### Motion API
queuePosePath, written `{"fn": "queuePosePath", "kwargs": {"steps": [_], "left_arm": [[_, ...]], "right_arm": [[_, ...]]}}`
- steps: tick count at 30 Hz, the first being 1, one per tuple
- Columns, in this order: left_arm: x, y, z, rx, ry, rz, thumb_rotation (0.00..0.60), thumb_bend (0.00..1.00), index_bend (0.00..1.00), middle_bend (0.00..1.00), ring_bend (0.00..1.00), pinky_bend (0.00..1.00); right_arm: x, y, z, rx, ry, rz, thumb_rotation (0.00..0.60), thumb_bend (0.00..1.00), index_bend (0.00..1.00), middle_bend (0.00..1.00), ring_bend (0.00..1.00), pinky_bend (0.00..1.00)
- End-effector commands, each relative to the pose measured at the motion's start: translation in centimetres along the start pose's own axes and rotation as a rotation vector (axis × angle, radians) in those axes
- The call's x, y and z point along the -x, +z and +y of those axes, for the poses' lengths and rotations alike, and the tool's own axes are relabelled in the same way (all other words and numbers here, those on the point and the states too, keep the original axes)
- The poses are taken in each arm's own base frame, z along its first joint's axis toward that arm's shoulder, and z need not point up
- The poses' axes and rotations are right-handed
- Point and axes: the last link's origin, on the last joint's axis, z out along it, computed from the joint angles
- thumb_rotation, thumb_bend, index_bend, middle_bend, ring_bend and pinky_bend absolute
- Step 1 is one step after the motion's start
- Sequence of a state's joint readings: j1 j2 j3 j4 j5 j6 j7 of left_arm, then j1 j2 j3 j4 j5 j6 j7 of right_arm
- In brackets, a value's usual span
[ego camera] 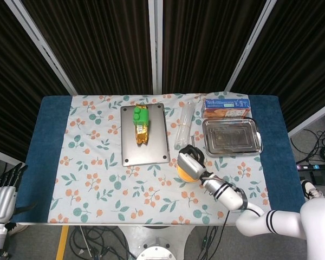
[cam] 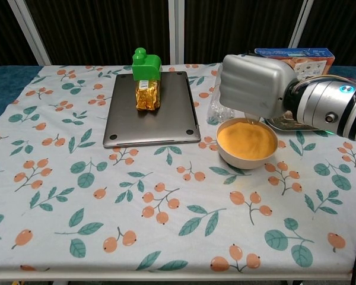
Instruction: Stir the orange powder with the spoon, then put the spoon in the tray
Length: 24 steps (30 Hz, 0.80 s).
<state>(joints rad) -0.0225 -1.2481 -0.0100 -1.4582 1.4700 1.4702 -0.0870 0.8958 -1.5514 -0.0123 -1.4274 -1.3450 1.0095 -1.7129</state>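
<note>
A pale bowl (cam: 247, 142) of orange powder (cam: 247, 139) stands right of centre on the cloth, also seen from the head view as the bowl (ego camera: 188, 172). My right hand (cam: 255, 86) hovers over its far rim with the fingers curled in a fist. It grips the spoon (cam: 250, 117), of which only a short pale tip shows below the hand, reaching the powder. The steel tray (ego camera: 231, 136) lies behind and to the right of the bowl. My left hand (ego camera: 1, 200) hangs off the table's near left corner, fingers apart and holding nothing.
A grey laptop (ego camera: 144, 134) lies closed left of the bowl with a green-capped gold packet (ego camera: 141, 125) on it. A clear plastic bag (ego camera: 184, 124) lies between laptop and tray. An orange box (ego camera: 226, 107) stands behind the tray.
</note>
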Motion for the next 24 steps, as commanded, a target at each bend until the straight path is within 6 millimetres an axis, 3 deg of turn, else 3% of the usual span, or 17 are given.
{"fn": "queuePosePath", "kwargs": {"steps": [1, 5, 14, 18, 24], "left_arm": [[0.0, 0.0, 0.0, 0.001, 0.002, 0.0, 0.6, 0.04, 0.1, 0.12, 0.1, 0.13], [-0.1, 0.0, 0.1, 0.002, 0.005, 0.001, 0.6, 0.04, 0.1, 0.12, 0.1, 0.13], [-0.3, 0.0, 0.3, 0.007, 0.012, 0.0, 0.6, 0.04, 0.1, 0.12, 0.1, 0.13], [-0.4, 0.1, 0.5, 0.01, 0.018, -0.004, 0.6, 0.04, 0.1, 0.12, 0.1, 0.13], [-0.6, 0.4, 1.0, 0.019, 0.026, -0.008, 0.6, 0.04, 0.1, 0.12, 0.1, 0.13]], "right_arm": [[0.1, -0.1, -0.1, 0.001, 0.024, -0.017, 0.6, 0.45, 1.0, 0.99, 0.94, 0.96], [0.4, 0.1, 0.3, 0.017, 0.08, -0.043, 0.6, 0.45, 1.0, 0.99, 0.94, 0.96], [2.3, 0.7, 2.1, 0.104, 0.431, -0.185, 0.6, 0.45, 1.0, 0.99, 0.94, 0.96], [4.0, 0.6, 3.2, 0.176, 0.689, -0.294, 0.6, 0.45, 1.0, 0.99, 0.94, 0.96], [7.5, 0.3, 4.7, 0.285, 0.904, -0.425, 0.6, 0.45, 1.0, 0.99, 0.94, 0.96]]}}
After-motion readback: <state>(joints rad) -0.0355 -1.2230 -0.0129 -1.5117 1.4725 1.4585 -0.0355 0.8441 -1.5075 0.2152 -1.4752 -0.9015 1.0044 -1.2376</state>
